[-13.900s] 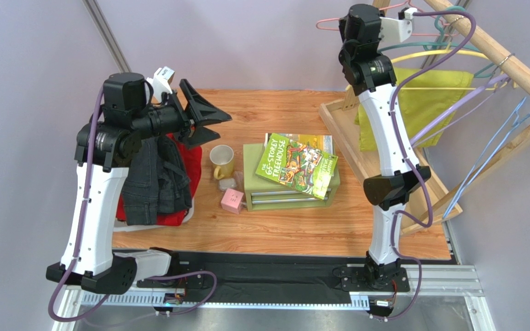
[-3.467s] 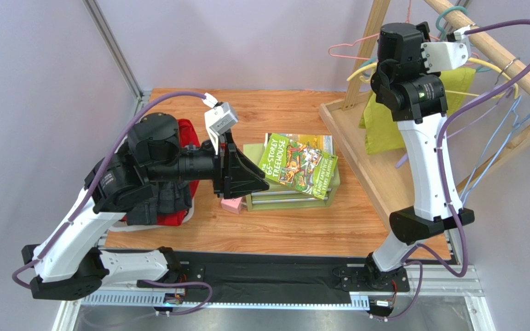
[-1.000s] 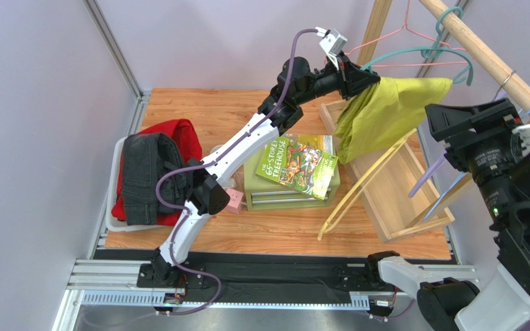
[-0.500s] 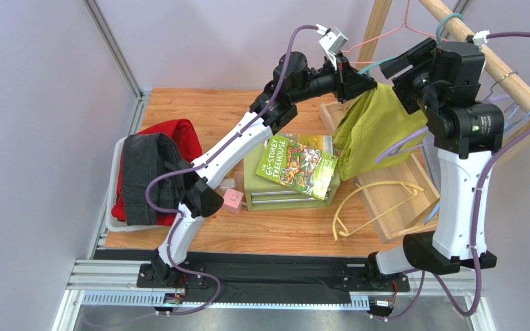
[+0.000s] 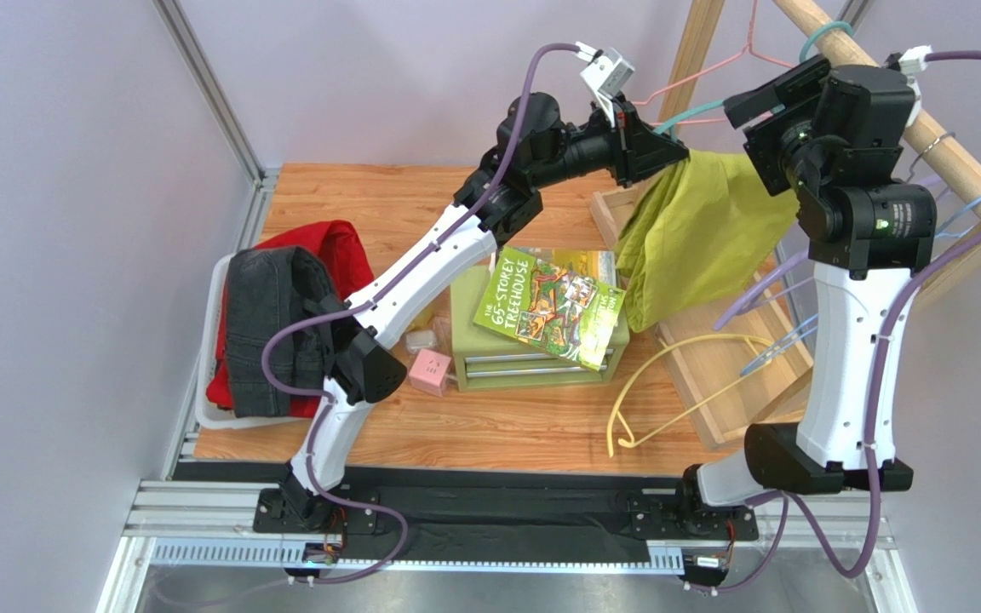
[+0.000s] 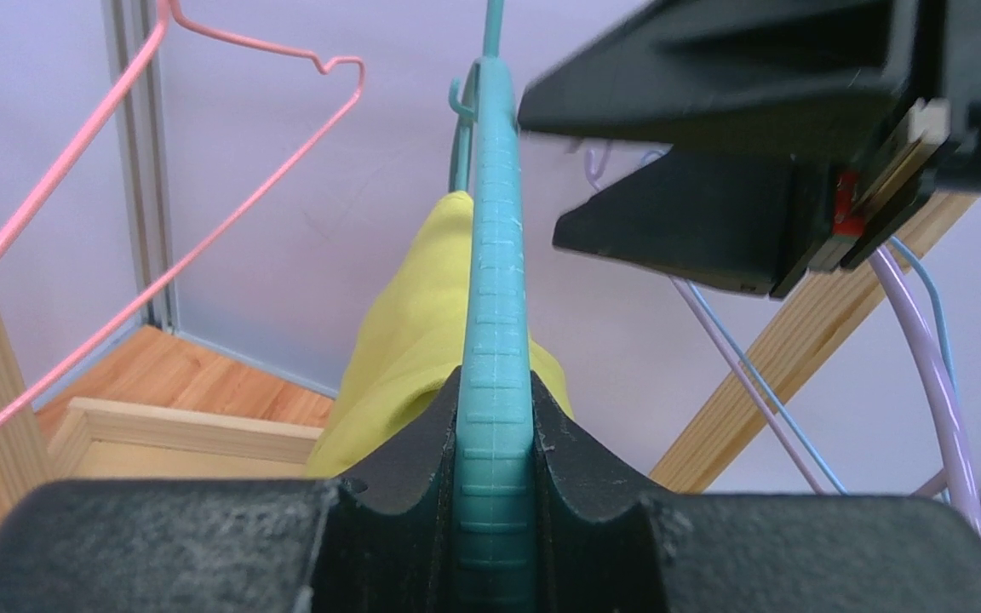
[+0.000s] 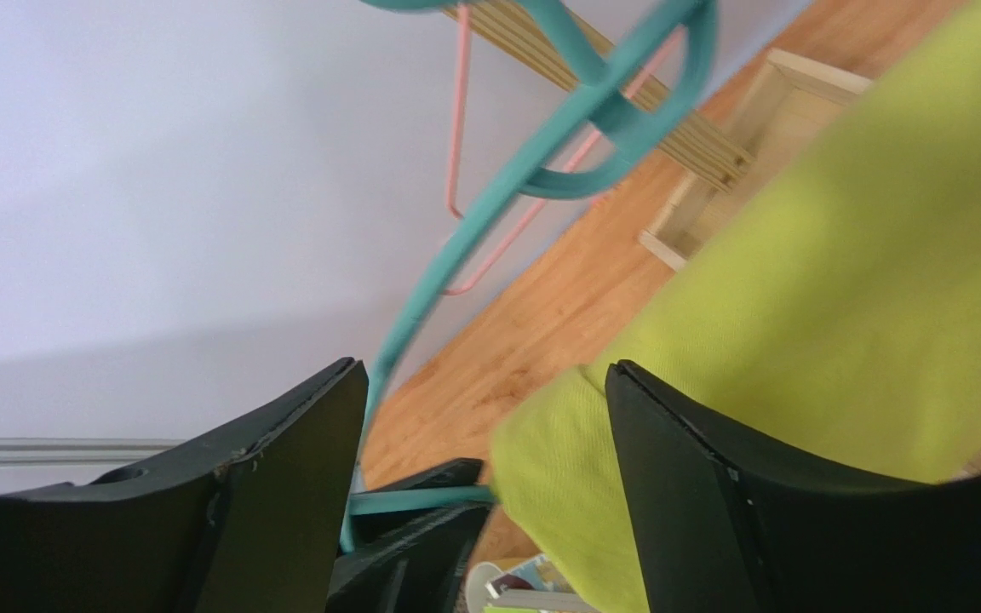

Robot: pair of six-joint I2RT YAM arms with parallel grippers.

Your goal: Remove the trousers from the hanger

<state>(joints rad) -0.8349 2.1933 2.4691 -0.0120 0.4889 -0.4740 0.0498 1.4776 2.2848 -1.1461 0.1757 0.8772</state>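
You have a red and a dark pair of trousers [image 5: 281, 326] already piled in the bin [image 5: 210, 415] at the left. The yellow-green trousers [image 5: 694, 236] are what's left: they hang over the teal hanger [image 6: 496, 358] by the wooden rack [image 5: 726, 370], long axis drooping down toward the table. Your left gripper [image 6: 496, 479] is clamped on the hanger's bar. Your right gripper [image 7: 483, 492] is spread wide beside the cloth, holding nothing. A yellow hanger [image 5: 681, 383] lies bare below.
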